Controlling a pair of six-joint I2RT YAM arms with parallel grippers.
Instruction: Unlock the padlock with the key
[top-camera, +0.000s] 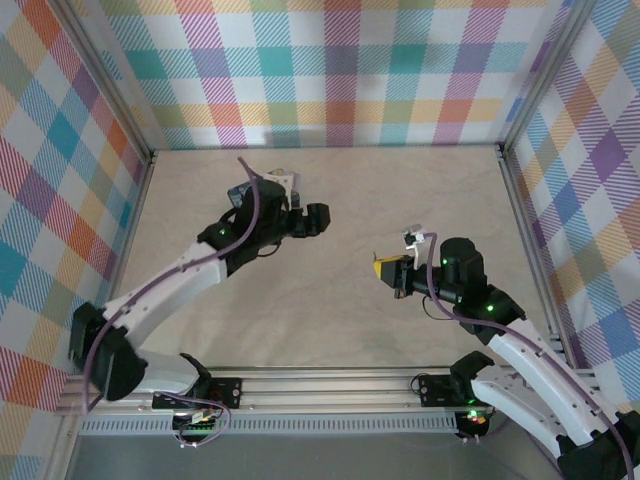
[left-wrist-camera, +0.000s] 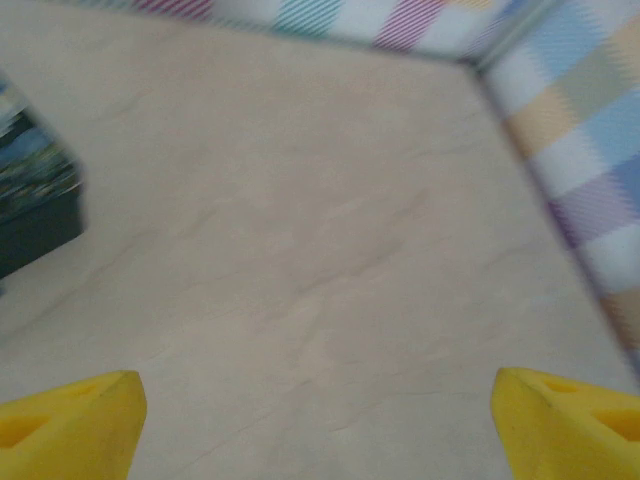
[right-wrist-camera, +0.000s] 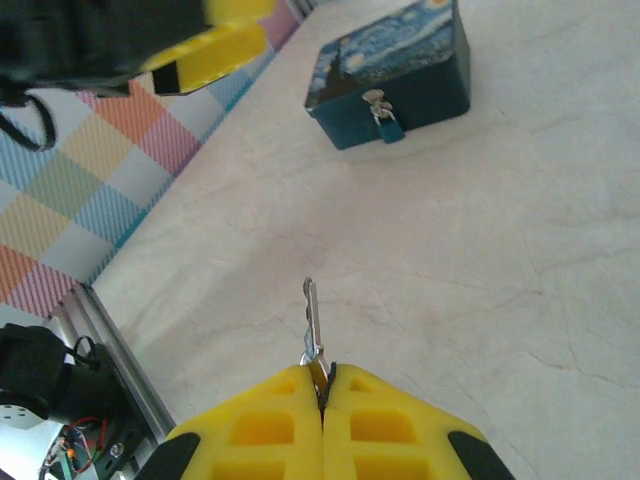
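Right end effector (right-wrist-camera: 322, 380) pinches the key (right-wrist-camera: 312, 315); padlock (right-wrist-camera: 390, 128) apparently hangs on tin (right-wrist-camera: 400, 50).

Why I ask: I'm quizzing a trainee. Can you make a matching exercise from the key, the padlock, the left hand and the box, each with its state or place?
Things:
1 key
2 padlock
3 left hand
4 box

States:
a hanging on the box front
b open, empty
c pinched in the right hand
d night-sky picture on lid

Pairs: 1-c, 2-a, 3-b, 4-d
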